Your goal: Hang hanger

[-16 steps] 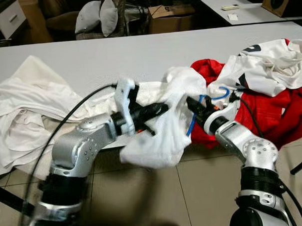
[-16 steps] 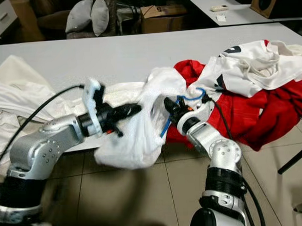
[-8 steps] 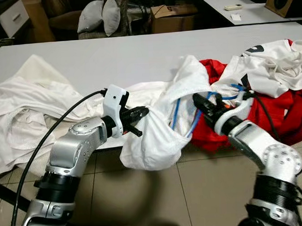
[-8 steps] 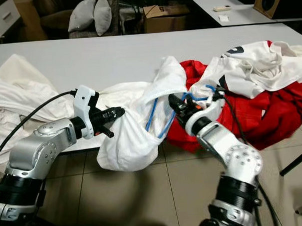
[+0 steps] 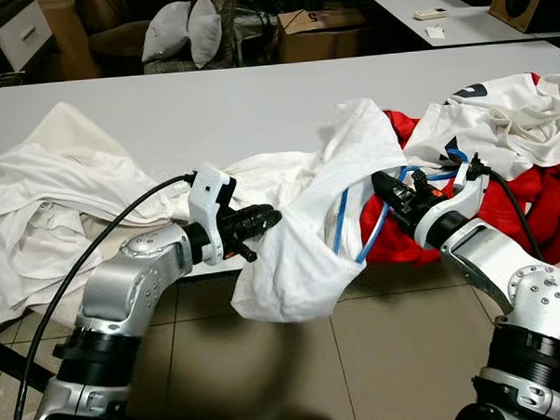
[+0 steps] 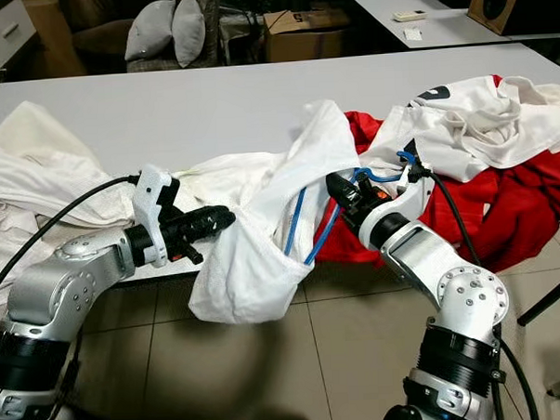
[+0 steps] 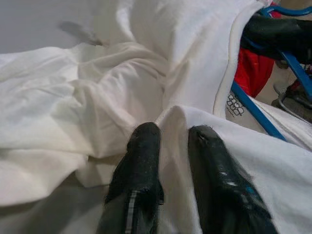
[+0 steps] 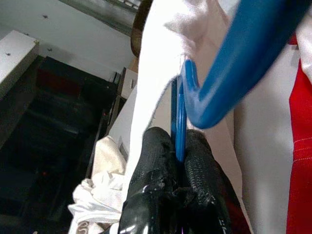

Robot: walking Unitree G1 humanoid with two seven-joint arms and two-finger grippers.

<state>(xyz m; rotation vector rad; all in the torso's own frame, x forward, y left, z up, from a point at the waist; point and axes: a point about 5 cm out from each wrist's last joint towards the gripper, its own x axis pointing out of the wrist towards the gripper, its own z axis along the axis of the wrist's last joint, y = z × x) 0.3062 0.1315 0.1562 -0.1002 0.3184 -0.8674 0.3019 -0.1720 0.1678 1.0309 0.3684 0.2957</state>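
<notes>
In the left eye view, the left gripper (image 5: 262,220) sits left of centre, its fingers clenched on a fold of the white garment (image 5: 304,237), which hangs off the front edge of the bench (image 5: 210,101) in the middle of the frame. Right of centre, the right gripper (image 5: 395,188) grasps the blue hanger (image 5: 350,221), whose lower bars run inside the garment's opening. A red garment (image 5: 540,208) and more white clothes (image 5: 509,126) lie at the right; a white heap (image 5: 47,202) lies at the left.

The right eye view shows the same arrangement, the hanger's blue bars showing through the neck opening at centre.

In the left wrist view, two black fingers (image 7: 141,170) pinch white cloth between them, with the blue bar at upper right.

In the right wrist view, the fingers (image 8: 156,161) clamp a thin blue bar of the hanger, its broad hook curving across the upper right.

The step in hand appears to be threading the hanger into the garment. The next move likely calls for pulling the cloth over the hanger's shoulder while the right gripper steadies it.
</notes>
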